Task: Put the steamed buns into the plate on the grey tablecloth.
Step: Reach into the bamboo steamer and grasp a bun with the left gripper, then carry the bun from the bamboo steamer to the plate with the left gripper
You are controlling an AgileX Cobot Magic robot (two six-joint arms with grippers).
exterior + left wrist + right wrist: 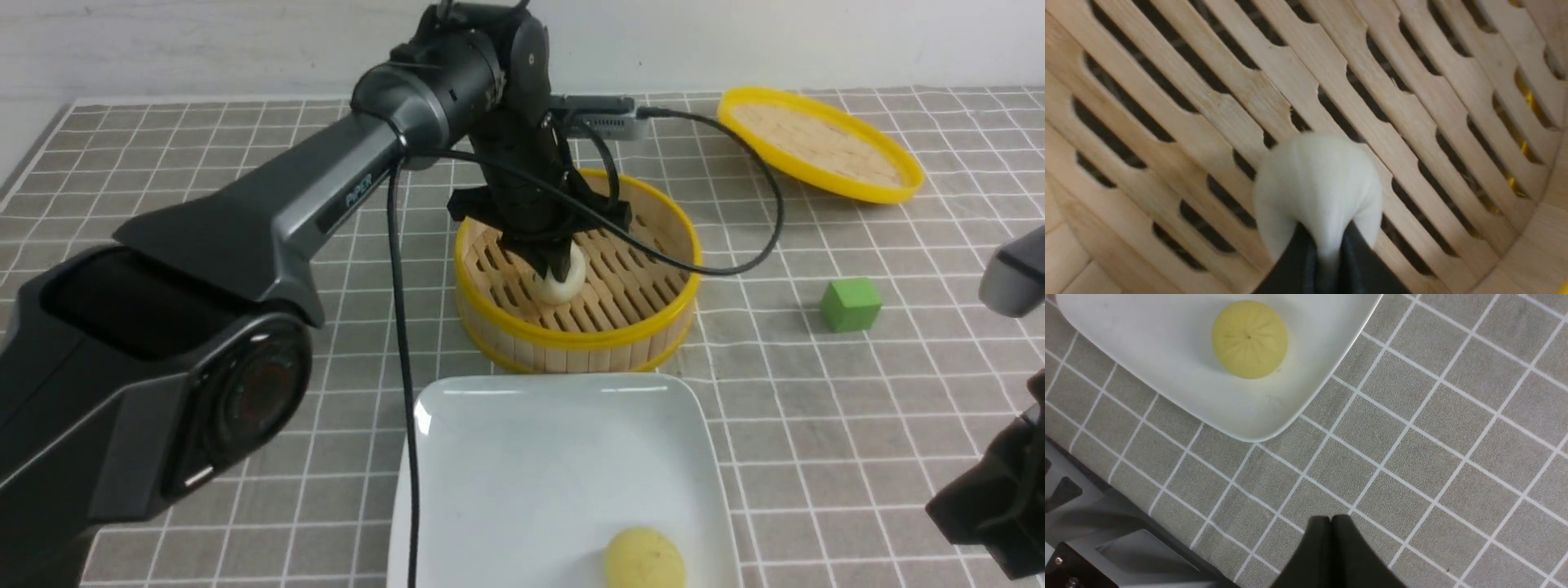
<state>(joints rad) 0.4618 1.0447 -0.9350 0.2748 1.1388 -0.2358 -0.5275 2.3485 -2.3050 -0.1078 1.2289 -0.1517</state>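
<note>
A pale white steamed bun [563,282] sits inside the bamboo steamer [522,331], and my left gripper [553,265] reaches down into the steamer and is shut on it. In the left wrist view the dark fingers [1298,261] pinch the white bun [1316,183] so that it bulges above the slatted floor. A yellow steamed bun [645,559] lies near the front edge of the white square plate [506,457] on the grey tablecloth [816,425]. My right gripper [1331,519] hangs shut over bare cloth beside the plate [1167,375], close to the yellow bun [1249,339].
The steamer's yellow-rimmed lid [820,143] lies at the back right. A green cube [851,305] sits on the cloth right of the steamer. A black cable [404,392] droops from the left arm across the plate's left side. The table's front edge [1094,522] shows in the right wrist view.
</note>
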